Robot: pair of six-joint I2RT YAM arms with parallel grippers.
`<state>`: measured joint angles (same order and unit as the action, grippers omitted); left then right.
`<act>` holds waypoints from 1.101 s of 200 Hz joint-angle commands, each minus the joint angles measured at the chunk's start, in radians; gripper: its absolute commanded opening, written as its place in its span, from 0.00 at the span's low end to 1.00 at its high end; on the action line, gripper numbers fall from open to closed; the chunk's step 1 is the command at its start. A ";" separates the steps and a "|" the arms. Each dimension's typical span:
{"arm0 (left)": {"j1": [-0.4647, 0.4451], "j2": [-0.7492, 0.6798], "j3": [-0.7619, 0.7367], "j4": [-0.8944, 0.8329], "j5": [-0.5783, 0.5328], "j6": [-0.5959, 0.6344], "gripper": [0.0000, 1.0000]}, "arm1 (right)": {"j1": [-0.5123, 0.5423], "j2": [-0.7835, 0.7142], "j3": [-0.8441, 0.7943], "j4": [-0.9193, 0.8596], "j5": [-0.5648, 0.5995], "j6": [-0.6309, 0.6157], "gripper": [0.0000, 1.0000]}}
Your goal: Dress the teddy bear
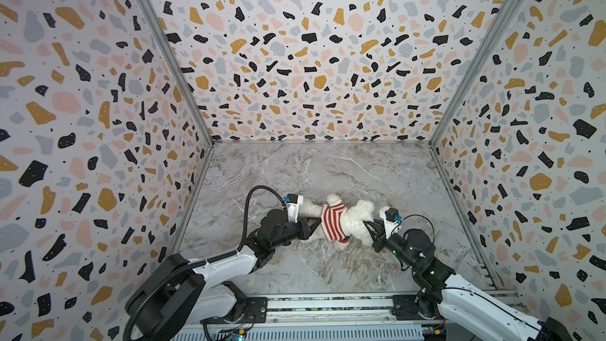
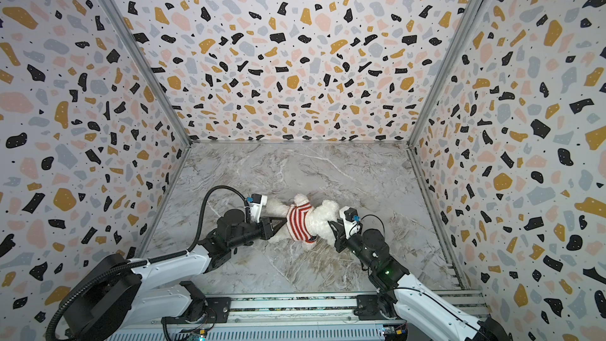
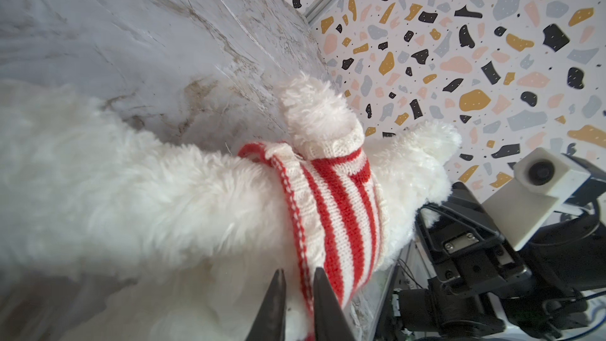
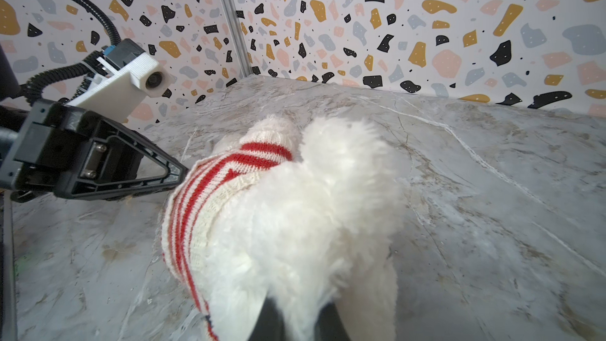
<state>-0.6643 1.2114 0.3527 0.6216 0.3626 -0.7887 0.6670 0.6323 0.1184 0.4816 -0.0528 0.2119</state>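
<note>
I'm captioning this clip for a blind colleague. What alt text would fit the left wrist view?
A white teddy bear lies on a marble table, wearing a red-and-white striped sweater with one arm poking from a sleeve. The left gripper, tips slightly apart, sits at the sweater's hem; the right gripper holds the bear's far end.
</note>
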 commanded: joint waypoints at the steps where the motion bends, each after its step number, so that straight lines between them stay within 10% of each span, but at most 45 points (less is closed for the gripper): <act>1: -0.007 -0.050 0.038 -0.088 0.004 0.109 0.26 | 0.002 -0.023 0.022 0.024 0.018 0.011 0.00; 220: -0.185 0.101 0.062 -0.015 -0.113 0.133 0.23 | 0.001 -0.013 0.034 0.006 0.034 0.032 0.00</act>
<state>-0.8474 1.3190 0.3939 0.5694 0.2909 -0.6579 0.6670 0.6437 0.1184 0.4740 -0.0292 0.2375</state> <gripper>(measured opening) 0.234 0.114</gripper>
